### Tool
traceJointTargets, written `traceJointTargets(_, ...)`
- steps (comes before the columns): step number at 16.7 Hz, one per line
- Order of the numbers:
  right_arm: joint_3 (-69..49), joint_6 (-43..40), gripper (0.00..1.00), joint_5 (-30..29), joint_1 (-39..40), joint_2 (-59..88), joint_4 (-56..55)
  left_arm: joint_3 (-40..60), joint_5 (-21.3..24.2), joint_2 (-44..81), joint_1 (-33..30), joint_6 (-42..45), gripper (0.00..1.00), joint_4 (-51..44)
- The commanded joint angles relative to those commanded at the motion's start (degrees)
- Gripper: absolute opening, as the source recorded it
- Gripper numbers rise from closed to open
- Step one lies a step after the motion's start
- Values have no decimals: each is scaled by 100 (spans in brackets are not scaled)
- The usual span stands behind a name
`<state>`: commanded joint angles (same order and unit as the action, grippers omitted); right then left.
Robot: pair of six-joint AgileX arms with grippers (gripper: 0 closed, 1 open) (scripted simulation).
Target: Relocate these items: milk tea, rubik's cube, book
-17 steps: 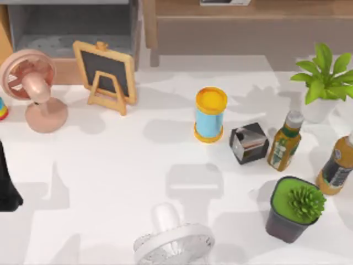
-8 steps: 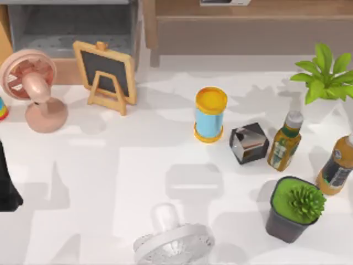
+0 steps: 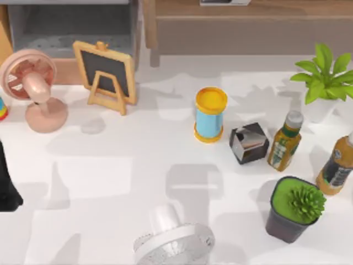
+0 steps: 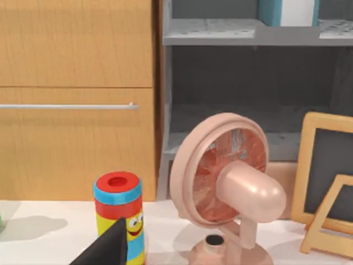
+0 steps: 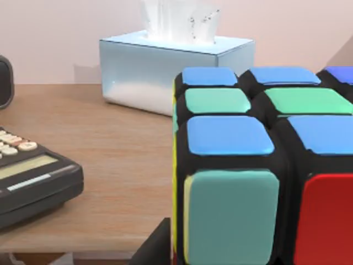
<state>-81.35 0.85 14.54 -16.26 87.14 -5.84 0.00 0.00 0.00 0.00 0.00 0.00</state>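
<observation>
The rubik's cube (image 5: pixel 259 165), with black edges and blue, green and red stickers, looms close in the right wrist view above a wooden shelf (image 5: pixel 110 165). One dark finger (image 5: pixel 156 247) of my right gripper lies against its side. A cup with a yellow lid and blue body (image 3: pixel 210 115), which looks like the milk tea, stands mid-table. A teal and white book-like spine (image 4: pixel 288 11) stands on the grey shelf. My left arm (image 3: pixel 5 185) is parked at the table's left edge; one of its fingertips (image 4: pixel 107 248) shows in the left wrist view.
On the wooden shelf are a tissue box (image 5: pixel 174 69) and a calculator (image 5: pixel 27 171). On the table stand a pink fan (image 3: pixel 33 88), a chalkboard (image 3: pixel 106 72), a dark shiny cube (image 3: pixel 249 142), two bottles (image 3: pixel 285 141), two potted plants (image 3: pixel 294 208) and a white fan (image 3: pixel 174 240). A striped toy cylinder (image 4: pixel 118 215) stands beside the pink fan.
Shadows on the table have shifted, mostly at the left and the middle. The things on the table and the left arm stay in place.
</observation>
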Motion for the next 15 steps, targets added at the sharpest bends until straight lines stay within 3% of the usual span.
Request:
traceJointTargets(7,-161,-74,0,-9,138,110,-78,0,0,0,0,0,100,0)
traceJointTargets(15,-1901,-22,0,-256,502,1244,-345,0,0,0,0,0,100,0)
